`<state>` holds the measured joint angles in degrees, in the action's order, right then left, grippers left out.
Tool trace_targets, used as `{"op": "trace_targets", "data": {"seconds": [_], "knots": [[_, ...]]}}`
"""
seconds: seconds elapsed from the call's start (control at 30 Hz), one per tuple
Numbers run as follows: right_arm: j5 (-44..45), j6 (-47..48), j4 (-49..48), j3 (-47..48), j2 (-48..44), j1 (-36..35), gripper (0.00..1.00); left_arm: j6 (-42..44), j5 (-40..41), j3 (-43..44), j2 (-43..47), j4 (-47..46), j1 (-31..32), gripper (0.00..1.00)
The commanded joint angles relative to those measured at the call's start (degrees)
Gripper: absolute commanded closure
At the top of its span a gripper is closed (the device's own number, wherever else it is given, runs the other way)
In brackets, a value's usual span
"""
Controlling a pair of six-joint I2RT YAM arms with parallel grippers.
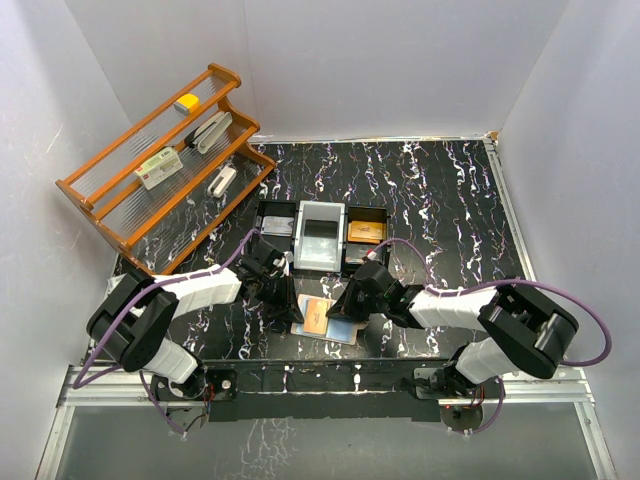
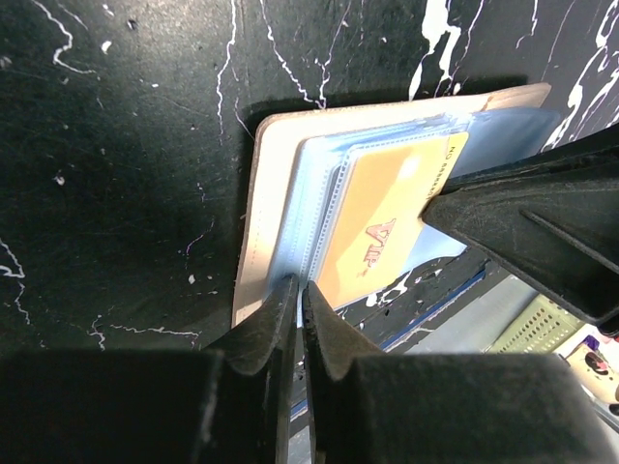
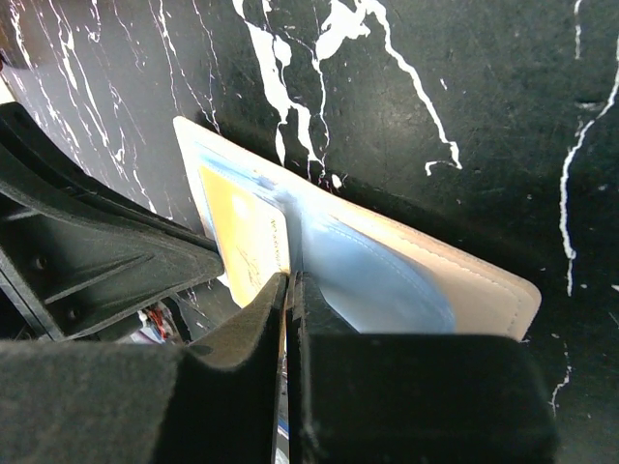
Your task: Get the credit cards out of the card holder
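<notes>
Nearest the lens in the left wrist view, the black two-finger left end effector (image 2: 298, 290) is clenched to a thin slit on the near edge of the beige leather bifold card holder (image 2: 259, 213), gripping its clear blue-tinted plastic sleeves (image 2: 324, 193). The card holder lies open and flat on the black white-veined marble-pattern desk (image 2: 126, 145), between the two arms and just in front of the black-and-grey three-compartment tray (image 1: 303, 240). An orange-yellow plastic credit card (image 2: 382, 222) shows partly out of the sleeves toward the right arm. The right end effector (image 3: 290, 280) approaches from the opposite side; its fingers are pressed together on the edge of that credit card (image 3: 247, 237), with the beige cover (image 3: 484, 290) flat beneath. How far the card remains inside its sleeve cannot be determined. A brown wooden tiered rack (image 1: 100, 195) holding small items stands at the far left of the desk, well apart from the work.
</notes>
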<state>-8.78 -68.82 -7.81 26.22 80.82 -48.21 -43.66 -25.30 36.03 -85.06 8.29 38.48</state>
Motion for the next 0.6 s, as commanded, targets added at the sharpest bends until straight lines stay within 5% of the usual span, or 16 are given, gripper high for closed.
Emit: {"op": "trace_targets", "data": {"seconds": [0.0, 0.2, 0.57], "knots": [[0.86, 0.96, -0.35, 1.37, -0.95, 0.46, 1.0, 0.99, 3.27, 2.31, 1.79, 5.19, 0.89, 0.91], [0.49, 1.05, -0.57, 1.4, 0.02, 0.74, 1.0, 2.06, 4.76, 4.94, 8.2, 4.6, 1.4, 0.62], [0.05, 1.15, -1.03, 1.6, 0.51, 1.09, 1.0, 1.21, 3.58, 6.72, -0.14, 2.51, 5.97, 0.67]]}}
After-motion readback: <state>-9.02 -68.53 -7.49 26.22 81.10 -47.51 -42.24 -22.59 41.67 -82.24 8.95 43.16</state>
